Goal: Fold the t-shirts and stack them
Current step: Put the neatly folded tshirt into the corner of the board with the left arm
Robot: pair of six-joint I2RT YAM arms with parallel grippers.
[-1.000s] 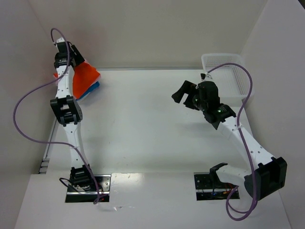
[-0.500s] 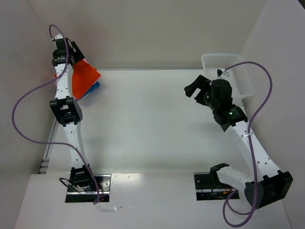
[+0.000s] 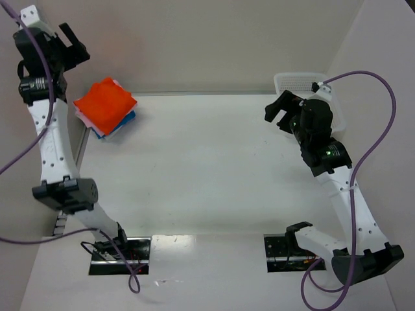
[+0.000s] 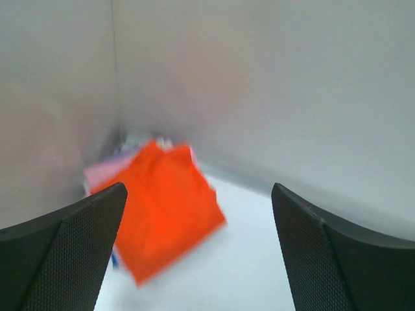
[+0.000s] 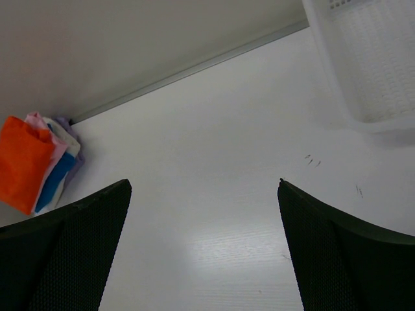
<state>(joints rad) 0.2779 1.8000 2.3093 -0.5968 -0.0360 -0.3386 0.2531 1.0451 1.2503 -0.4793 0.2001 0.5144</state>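
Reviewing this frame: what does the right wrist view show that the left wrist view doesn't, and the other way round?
Only the right wrist view: the white mesh basket at the upper right, a wide stretch of bare table, the blue t-shirt clearly visible low in the stack, and the right gripper, open. Only the left wrist view: the left gripper, open, and a close, blurred look at the stack's top. Both: the orange t-shirt folded on top, with the pink t-shirt under it.

Top camera looks down from behind; both wrist cameras (far off) see the stacked t-shirts [image 5: 27,162].
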